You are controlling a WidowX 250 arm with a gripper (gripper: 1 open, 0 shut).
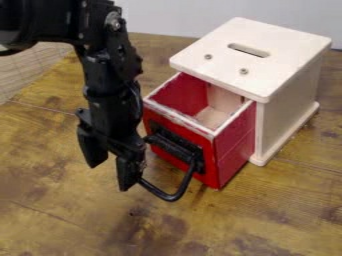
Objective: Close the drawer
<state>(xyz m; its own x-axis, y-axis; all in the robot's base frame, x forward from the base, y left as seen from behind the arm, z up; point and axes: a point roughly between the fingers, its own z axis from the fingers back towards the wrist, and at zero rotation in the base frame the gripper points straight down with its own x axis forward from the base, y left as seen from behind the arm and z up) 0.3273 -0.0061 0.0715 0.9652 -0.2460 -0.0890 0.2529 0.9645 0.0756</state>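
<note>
Drawer (230, 150): red, pulled out from the cream box (267, 62), beside the pincer (110, 172). Black loop handle (185, 185): jutting toward the pincer, probably within pushing reach. Pincer: fingers parted, grasping nothing visible. Wooden table (54, 205): beneath. Obstruction: none visible; handle may snag.

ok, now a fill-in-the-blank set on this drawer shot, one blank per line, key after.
The drawer has a front painted ____.
The loop handle on its front is colored ____.
The cream box has a ____ cut into its top.
The drawer is not closed but ____.

Missing words, in order: red; black; slot; open
</note>
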